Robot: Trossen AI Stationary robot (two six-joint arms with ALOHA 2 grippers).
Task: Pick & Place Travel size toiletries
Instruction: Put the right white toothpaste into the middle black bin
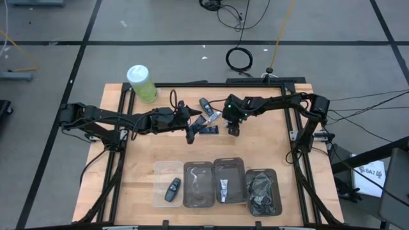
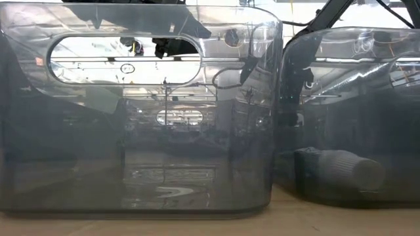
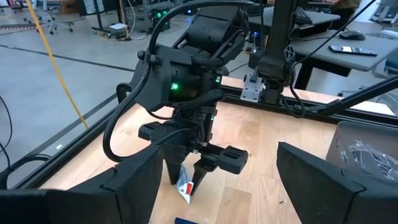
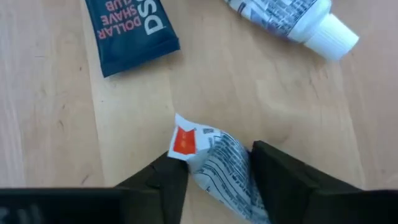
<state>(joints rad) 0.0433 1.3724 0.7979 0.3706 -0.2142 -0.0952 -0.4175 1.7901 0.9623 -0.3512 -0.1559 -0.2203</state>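
Two fingers of the right gripper [image 4: 214, 168] are closing around a white sachet [image 4: 217, 158], mid-frame. Lift slowly. The left gripper [image 1: 190, 131] waits nearby; its grip is open.

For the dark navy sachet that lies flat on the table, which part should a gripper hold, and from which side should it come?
Probably from straight above, closing across the short width of the navy sachet. It lies flat on the wooden table with bare wood along both long edges, so fingers could fit there. The white tube and the right gripper, which is closing on a crinkled sachet, lie apart from it.
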